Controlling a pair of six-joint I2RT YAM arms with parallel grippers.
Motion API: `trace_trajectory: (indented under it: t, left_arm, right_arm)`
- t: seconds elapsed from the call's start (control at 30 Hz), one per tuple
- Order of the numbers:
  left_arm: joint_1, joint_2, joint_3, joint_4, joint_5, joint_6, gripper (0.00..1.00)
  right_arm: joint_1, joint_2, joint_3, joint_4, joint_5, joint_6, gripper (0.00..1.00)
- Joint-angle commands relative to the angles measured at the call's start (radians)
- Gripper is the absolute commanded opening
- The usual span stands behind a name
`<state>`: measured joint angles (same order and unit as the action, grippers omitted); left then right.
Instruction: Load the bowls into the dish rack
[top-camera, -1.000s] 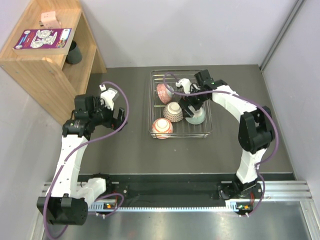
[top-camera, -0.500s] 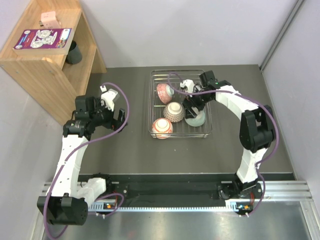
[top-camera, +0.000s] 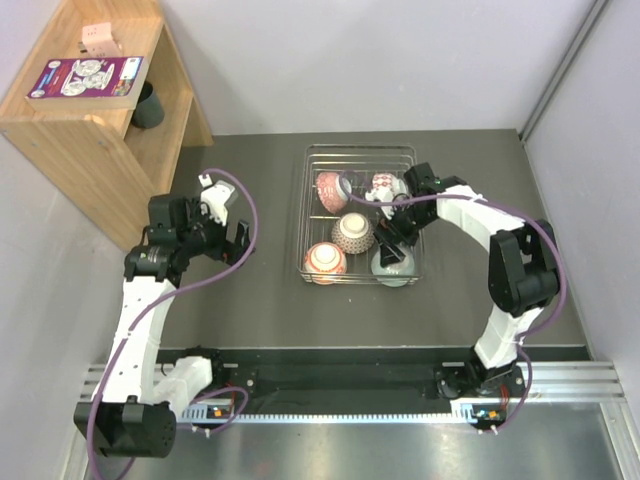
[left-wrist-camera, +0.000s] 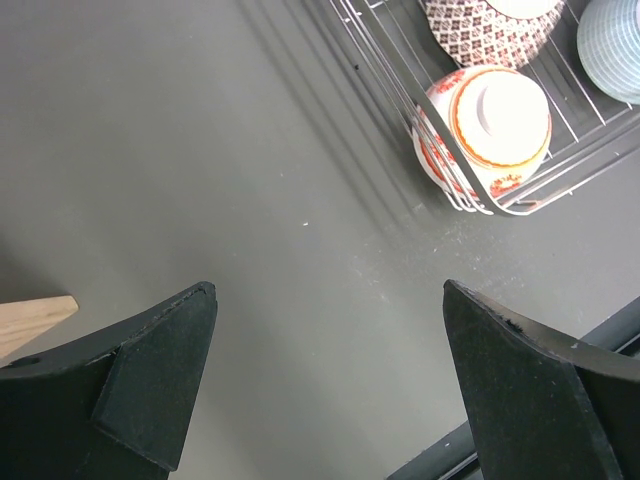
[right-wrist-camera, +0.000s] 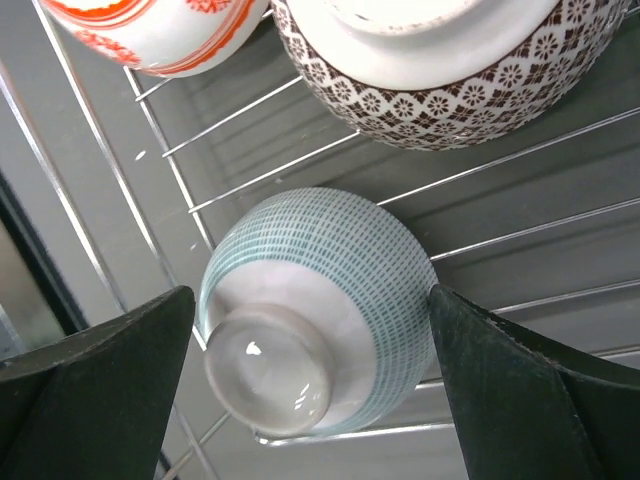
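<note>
Silver wire dish rack holds all five bowls.
Pale green bowl lies base-up at the rack's 5 o'clock corner, between the wide-open fingers of the right gripper, which grips nothing. Left gripper, equally wide open and empty, hovers over bare table at the rack's 9 o'clock.
</note>
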<state>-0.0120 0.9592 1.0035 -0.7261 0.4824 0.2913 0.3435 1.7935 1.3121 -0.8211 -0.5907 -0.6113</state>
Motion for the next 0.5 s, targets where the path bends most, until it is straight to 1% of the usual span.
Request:
trace_trajectory:
  t: [0.0,0.17,0.3,0.4,0.43,0.47]
  left_arm:
    - [0.006,-0.017,-0.009,0.017,0.025,0.016,0.99]
    - [0.004,0.026,0.009,0.021,0.042,0.023,0.99]
    - [0.006,0.056,0.012,0.065,0.080,0.043,0.99]
    - [0.006,0.085,0.018,0.102,0.143,0.057,0.99]
    - [0.004,0.104,0.017,0.119,0.168,0.060,0.99]
    - [0.006,0.116,0.014,0.134,0.170,0.063,0.99]
  right_arm:
    - [0.002,-0.097,0.053,-0.082,-0.008,0.005,0.99]
    - [0.008,-0.094,0.176,-0.079,0.026,0.050,1.00]
    - [0.008,-0.118,0.229,-0.018,0.097,0.113,1.00]
    - [0.006,-0.169,0.230,0.049,0.198,0.180,1.00]
    - [0.006,-0.190,0.220,0.094,0.274,0.202,1.00]
    - [0.008,-0.233,0.211,0.118,0.311,0.225,1.00]
